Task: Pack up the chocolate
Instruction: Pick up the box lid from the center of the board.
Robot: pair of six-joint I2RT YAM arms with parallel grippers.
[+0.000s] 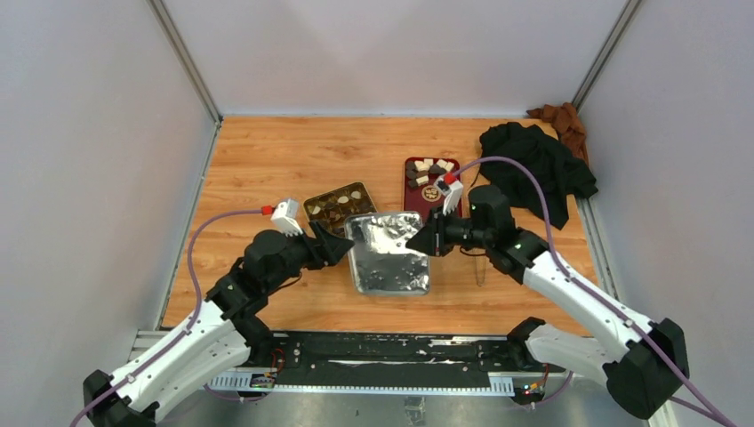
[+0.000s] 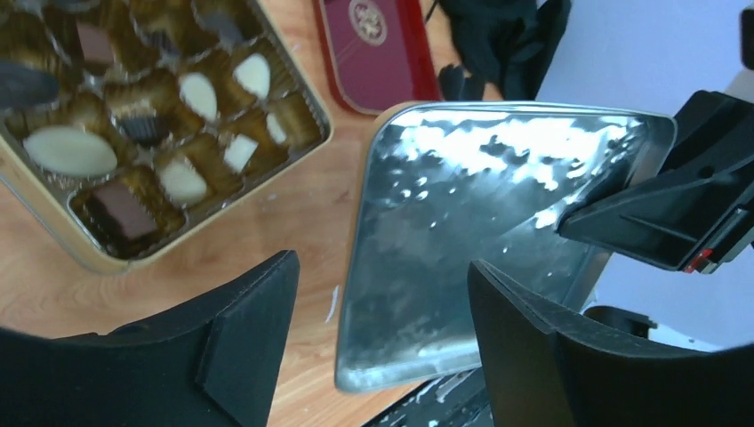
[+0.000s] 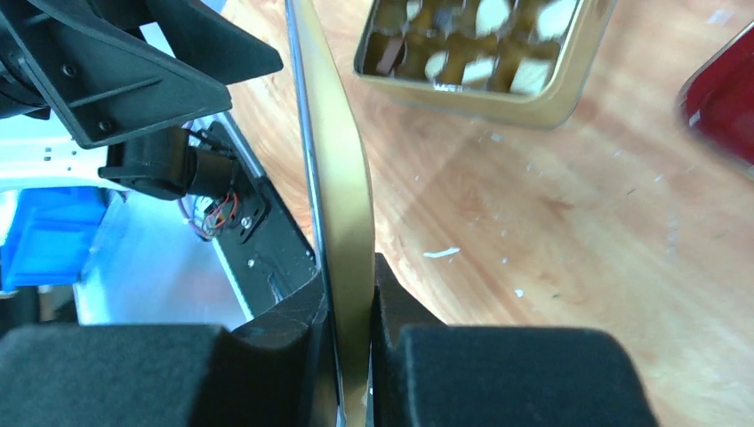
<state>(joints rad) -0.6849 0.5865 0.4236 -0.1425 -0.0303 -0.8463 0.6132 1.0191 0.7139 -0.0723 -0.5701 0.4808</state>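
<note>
step: we judge the lid (image 1: 389, 258) is being carried over to close the tin (image 3: 480, 105).
right gripper (image 3: 351, 289): pressed together on the lid's right rim, the thin metal pinched edge-on between the pads.
left gripper (image 2: 382, 265): spread wide at the lid's left corner, gripping nothing.
lid: shiny side up and, as far as we can tell, lifted clear of the table (image 1: 267, 160).
chocolate (image 2: 197, 94): some sits in the tin's cups, far-left of the lid. more lies on the red tray (image 2: 391, 62), far-right of it, beyond the right wrist.
doing it well: we would pinch deep on the rim, since a one-sided hold lets the sheet swing. we would move slowly, draw the left gripper back near-left first, and square the lid to the tin before lowering.
edges: the lid's far-left corner is near the tin's near wall, and the red tray is just beyond the right gripper.
open room: bare wood lies left and far. the black cloth (image 1: 533, 160) crowds the far right.
</note>
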